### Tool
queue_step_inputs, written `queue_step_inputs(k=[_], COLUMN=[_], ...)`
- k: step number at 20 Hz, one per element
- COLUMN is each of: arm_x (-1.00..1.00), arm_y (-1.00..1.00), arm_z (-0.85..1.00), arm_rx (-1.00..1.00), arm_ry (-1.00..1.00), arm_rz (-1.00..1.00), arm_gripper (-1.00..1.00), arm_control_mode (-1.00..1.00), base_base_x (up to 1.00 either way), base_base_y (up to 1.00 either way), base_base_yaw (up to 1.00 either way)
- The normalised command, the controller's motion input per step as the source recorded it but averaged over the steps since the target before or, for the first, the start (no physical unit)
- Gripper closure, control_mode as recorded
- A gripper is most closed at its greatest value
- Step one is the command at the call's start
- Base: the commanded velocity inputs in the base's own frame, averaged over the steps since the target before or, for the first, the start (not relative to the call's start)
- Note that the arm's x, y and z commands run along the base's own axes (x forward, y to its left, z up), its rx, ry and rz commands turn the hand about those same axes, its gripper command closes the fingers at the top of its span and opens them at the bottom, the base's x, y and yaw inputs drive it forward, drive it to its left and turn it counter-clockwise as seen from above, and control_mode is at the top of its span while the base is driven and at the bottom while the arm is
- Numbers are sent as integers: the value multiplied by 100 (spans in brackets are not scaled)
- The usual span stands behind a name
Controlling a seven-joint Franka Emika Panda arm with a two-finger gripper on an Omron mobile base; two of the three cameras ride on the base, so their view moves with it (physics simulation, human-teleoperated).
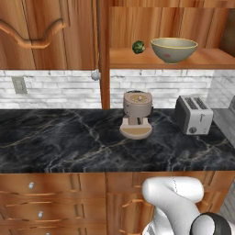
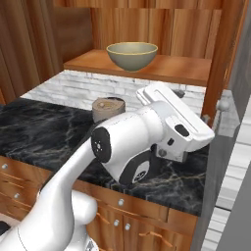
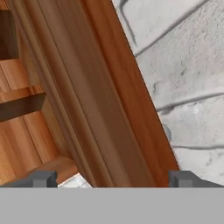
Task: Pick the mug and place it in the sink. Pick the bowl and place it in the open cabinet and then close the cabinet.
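- In the right base view the white arm crosses the middle of the frame and hides most of the beige coffee grinder-like appliance [image 2: 109, 109] behind it; just its top shows, left of centre.
- The gripper's fingers are hard to make out in the right base view; the hand's white body fills centre right.
- In the hand view the gripper [image 3: 112, 178] shows as two small grey tips at the bottom edge, set far apart, wide open, with nothing between them and nothing touched.
- Ahead of those tips runs a slanted reddish-brown wooden edge of the cabinet [image 3: 109, 109], from upper left to lower right; pale brick wall [image 3: 188, 65] lies to its right, and shelf boards are cut off at the left edge.
- The bowl [image 1: 174, 49] sits upright on the open cabinet's wooden shelf [image 1: 206, 58], upper right of the left base view; a small piece of broccoli lies just left of it, apart from it.
- In the right base view the same bowl is at top centre on the shelf.
- A closed cabinet door [image 1: 46, 32] with curved moulding fills the upper left of the left base view, its round knob [image 1: 95, 75] at its lower right corner.
- On the black marble counter [image 1: 59, 137] the appliance stands at centre, and a silver toaster [image 1: 193, 114] stands to its right, apart.
- Lower drawers with round knobs [image 1: 31, 186] run along the bottom left; an outlet plate [image 1: 19, 84] is on the wall at left.
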Motion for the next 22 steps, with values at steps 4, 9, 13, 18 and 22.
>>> queue_step_inputs(k=[4, 9, 13, 18, 22], arm_x=[32, 36, 57, 81, 88], arm_y=[-5, 52, 79, 55, 33], arm_z=[0, 0, -4, 0, 0], arm_rx=[0, 0, 0, 0, 0], arm_ry=[-3, 3, 6, 2, 0], arm_rz=[2, 14, 20, 15, 11], arm_gripper=[-100, -100, -100, -100, -100], arm_control_mode=[-100, -100, -100, -100, -100], base_base_x=[0, 0, 0, 0, 0], base_base_y=[0, 0, 0, 0, 0], base_base_yaw=[0, 0, 0, 0, 0])
